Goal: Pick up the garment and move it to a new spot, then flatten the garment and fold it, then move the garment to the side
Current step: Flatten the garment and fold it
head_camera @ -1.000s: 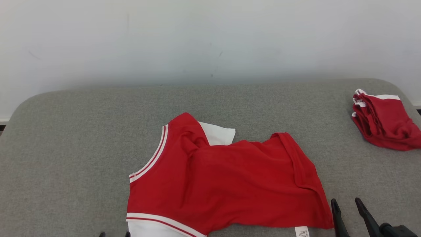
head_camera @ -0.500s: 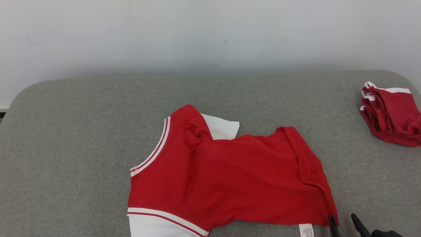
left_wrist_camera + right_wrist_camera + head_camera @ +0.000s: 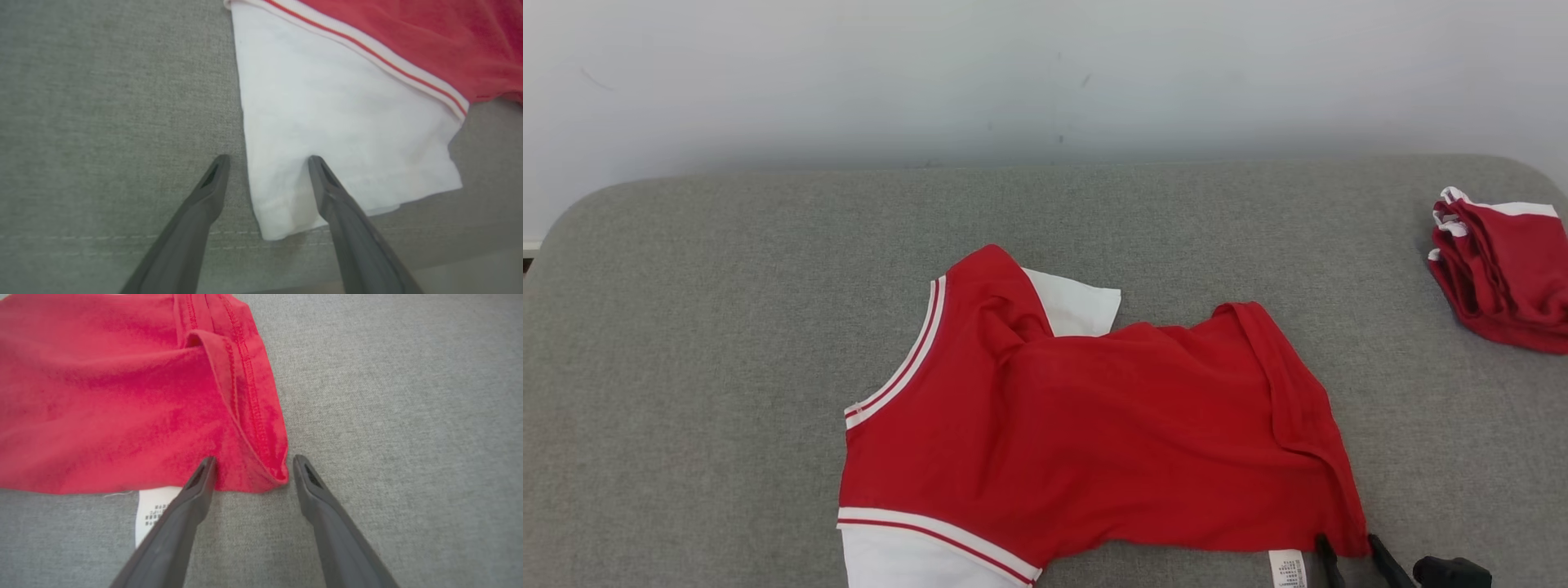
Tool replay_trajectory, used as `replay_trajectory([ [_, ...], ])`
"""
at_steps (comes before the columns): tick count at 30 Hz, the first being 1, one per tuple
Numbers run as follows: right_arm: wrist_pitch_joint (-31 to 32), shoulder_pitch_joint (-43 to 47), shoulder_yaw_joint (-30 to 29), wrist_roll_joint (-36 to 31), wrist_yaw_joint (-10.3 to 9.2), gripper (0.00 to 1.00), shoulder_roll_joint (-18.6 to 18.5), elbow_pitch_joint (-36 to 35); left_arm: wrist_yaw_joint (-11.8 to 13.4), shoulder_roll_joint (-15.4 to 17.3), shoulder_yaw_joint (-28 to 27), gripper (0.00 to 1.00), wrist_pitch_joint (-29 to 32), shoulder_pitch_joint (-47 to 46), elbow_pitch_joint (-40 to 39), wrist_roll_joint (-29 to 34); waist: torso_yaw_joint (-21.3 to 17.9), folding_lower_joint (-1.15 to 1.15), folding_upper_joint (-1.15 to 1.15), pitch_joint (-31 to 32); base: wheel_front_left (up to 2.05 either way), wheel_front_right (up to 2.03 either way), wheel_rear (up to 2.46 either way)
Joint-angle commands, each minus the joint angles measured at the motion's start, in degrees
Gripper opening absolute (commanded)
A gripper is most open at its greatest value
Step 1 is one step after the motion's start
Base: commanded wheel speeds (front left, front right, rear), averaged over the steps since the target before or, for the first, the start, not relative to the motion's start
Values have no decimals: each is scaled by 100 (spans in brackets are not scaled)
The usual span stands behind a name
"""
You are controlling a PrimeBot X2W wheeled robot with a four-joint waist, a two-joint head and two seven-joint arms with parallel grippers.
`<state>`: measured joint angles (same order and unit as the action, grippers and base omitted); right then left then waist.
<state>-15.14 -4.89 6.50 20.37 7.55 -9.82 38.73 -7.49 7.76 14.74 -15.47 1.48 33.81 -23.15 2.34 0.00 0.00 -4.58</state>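
Note:
The garment (image 3: 1094, 425), a red shirt with white sleeves and red-and-white trim, lies spread and partly wrinkled on the grey padded surface (image 3: 686, 327). My right gripper (image 3: 1349, 545) is at its near right corner. In the right wrist view the open right gripper (image 3: 252, 459) straddles that red hem corner (image 3: 261, 428), not clamped on it. In the left wrist view my left gripper (image 3: 268, 157) is open, one finger over the white sleeve (image 3: 339, 106) and the other on bare fabric beside the sleeve's edge.
A second bundle of red and white clothing (image 3: 1503, 273) lies at the far right edge. A white care label (image 3: 153, 508) sticks out under the hem by the right fingers. The surface's near edge (image 3: 449, 265) runs just behind the left fingers. A white wall (image 3: 1045, 73) stands behind.
The head camera has shifted, moving the whole scene up. My right gripper has come down at the garment's near right corner and now straddles it. The garment itself lies as before.

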Motion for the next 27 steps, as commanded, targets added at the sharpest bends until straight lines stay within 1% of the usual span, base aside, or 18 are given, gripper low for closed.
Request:
replay_trajectory([
  [1, 3, -88, 33, 68, -16, 40, 34, 74, 6, -53, 86, 100, 65, -122, 124, -64, -7, 0, 0, -18, 0, 0, 0],
  [2, 3, -127, 57, 123, -16, 4, 52, 128, 5, -64, 166, 77, 75, -168, 191, -117, -15, 0, 0, -31, 0, 0, 0],
  [3, 4, -168, 95, 177, -16, 0, 67, 182, -5, -76, 229, 34, 76, -209, 232, -155, -20, 0, 0, -39, 0, 0, 0],
  [4, 4, -210, 141, 221, -16, 0, 69, 217, -6, -94, 289, 0, 77, -258, 249, -202, -22, 0, 0, -45, 0, 0, 0],
  [7, 3, -289, 291, 357, -16, 0, 31, 135, -14, -164, 383, 0, 75, -312, 133, -473, -25, 0, 0, -54, 0, 0, 0],
  [9, 0, -275, 337, 477, -16, 0, -3, -84, -5, -102, 351, 0, 56, -298, -123, -626, -46, 0, 0, -61, 0, 0, 0],
  [10, 0, -275, 337, 477, -16, 0, -3, -84, -5, -102, 351, 0, 56, -298, -123, -626, -46, 0, 0, -61, 0, 0, 0],
  [14, 0, -155, 511, 655, -16, 0, -103, -648, 7, 8, 35, 0, 34, -285, -854, -726, -68, 0, 0, -105, 0, 0, 0],
  [16, 1, -186, 568, 744, -16, 0, -146, -959, 7, 84, -48, 0, 34, -392, -1223, -639, -83, 0, 0, -155, 0, 0, 0],
  [18, 1, -328, 640, 856, -16, 0, -210, -1235, 7, 161, -124, 0, 34, -595, -1547, -677, -107, 0, 0, -245, 0, 0, 0],
  [21, 1, -684, 794, 1130, -16, 0, -310, -1501, 6, 368, -96, 0, 34, -1106, -1829, -754, -144, 0, 0, -418, 0, 0, 0],
  [22, 0, -892, 882, 1170, -16, 0, -397, -1567, 6, 499, -18, 0, 44, -1372, -1871, -750, -164, 0, 0, -507, 0, 0, 0],
  [25, 0, -1636, 1149, 1422, -16, 0, -612, -1589, 6, 887, 212, 0, 238, -2360, -2018, -642, -250, 0, 0, -874, 0, 0, 0],
  [27, 23, -2275, 1308, 1614, -16, 0, -762, -1543, 6, 1109, 316, 0, 438, -3111, -2094, -725, -304, 0, 0, -1182, 0, 0, 0],
])
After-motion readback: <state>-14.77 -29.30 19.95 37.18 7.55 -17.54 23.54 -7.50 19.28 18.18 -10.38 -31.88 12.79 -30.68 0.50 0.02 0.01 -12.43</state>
